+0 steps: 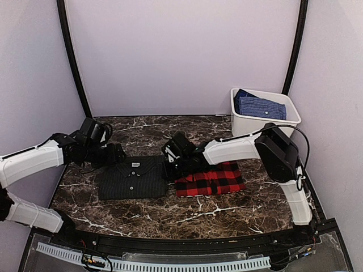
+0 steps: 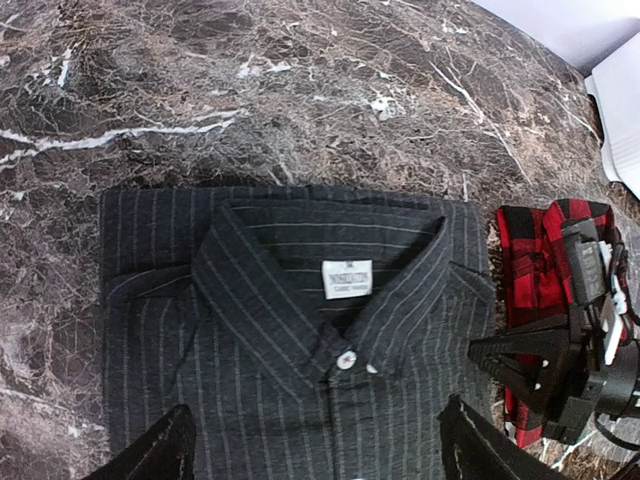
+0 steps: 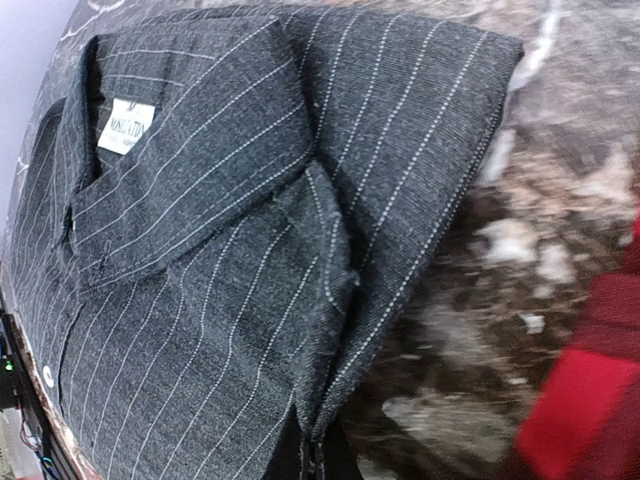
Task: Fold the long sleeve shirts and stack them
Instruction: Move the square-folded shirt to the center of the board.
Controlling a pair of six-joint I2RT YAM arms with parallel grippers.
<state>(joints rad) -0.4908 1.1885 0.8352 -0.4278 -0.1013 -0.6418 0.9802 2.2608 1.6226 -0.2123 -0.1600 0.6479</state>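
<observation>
The charcoal pinstriped long sleeve shirt (image 1: 131,177) lies folded on the marble table, collar toward the back. The red-and-black plaid long sleeve shirt (image 1: 211,179) lies folded just to its right. My left gripper (image 1: 116,153) hovers at the collar end, open; in the left wrist view its fingers (image 2: 160,455) stand wide apart over the pinstriped shirt (image 2: 300,330). My right gripper (image 1: 168,164) is at that shirt's right edge. The right wrist view shows it (image 3: 325,462) shut on the pinstriped shirt's (image 3: 220,250) side fold, which is pinched and lifted slightly. Part of the plaid (image 3: 590,400) shows at right.
A white bin (image 1: 289,103) holding a blue checked garment (image 1: 258,106) stands at the back right corner. Pale walls close in the table on three sides. The right arm's black gripper (image 2: 560,370) lies over the plaid shirt in the left wrist view.
</observation>
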